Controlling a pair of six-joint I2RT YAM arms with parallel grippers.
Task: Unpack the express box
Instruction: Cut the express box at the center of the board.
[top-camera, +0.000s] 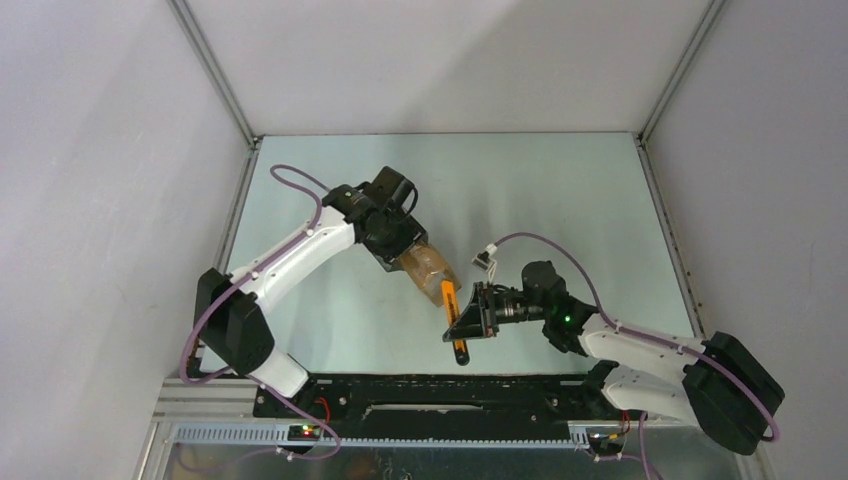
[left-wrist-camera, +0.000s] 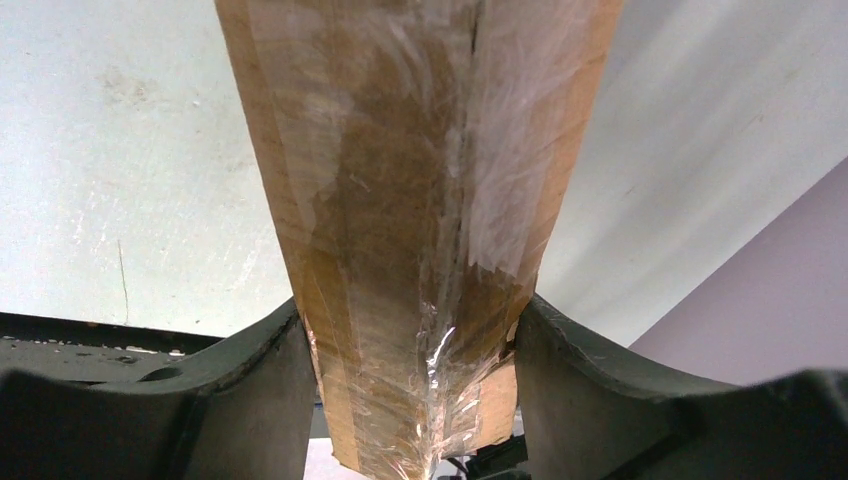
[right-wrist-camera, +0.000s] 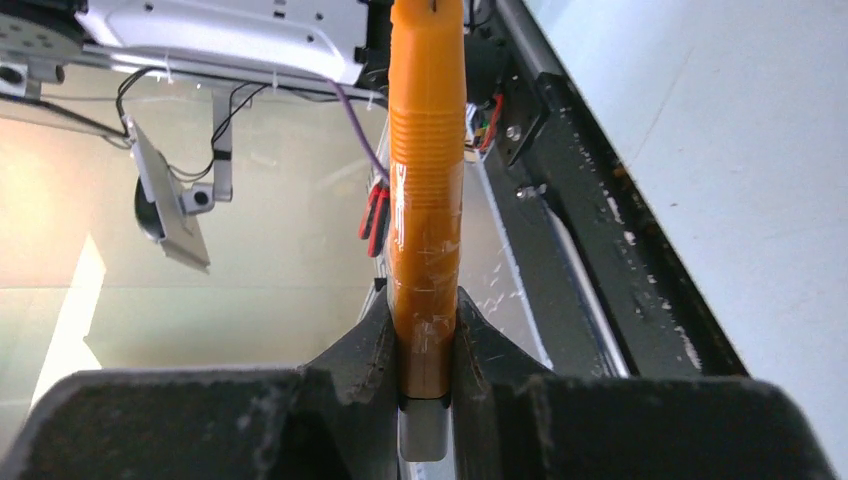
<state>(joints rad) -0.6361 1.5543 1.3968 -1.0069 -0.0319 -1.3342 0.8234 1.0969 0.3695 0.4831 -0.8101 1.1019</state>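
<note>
The express box (top-camera: 425, 266), brown cardboard with glossy clear tape over its seam, hangs above the table's middle. My left gripper (top-camera: 405, 252) is shut on it. In the left wrist view the box (left-wrist-camera: 400, 180) fills the centre, and both fingers (left-wrist-camera: 250, 390) press its sides at the left gripper (left-wrist-camera: 408, 330). My right gripper (top-camera: 472, 312) is shut on the orange-and-black utility knife (top-camera: 453, 312), whose upper end meets the box's lower end. In the right wrist view the knife (right-wrist-camera: 425, 150) stands straight up from the right gripper (right-wrist-camera: 426, 330). The box's label is not in view.
The pale green table (top-camera: 560, 200) is fenced by grey walls and metal corner posts. A black base rail (top-camera: 430, 392) runs along the near edge. A purple cable with a white plug (top-camera: 484, 260) loops above the right arm.
</note>
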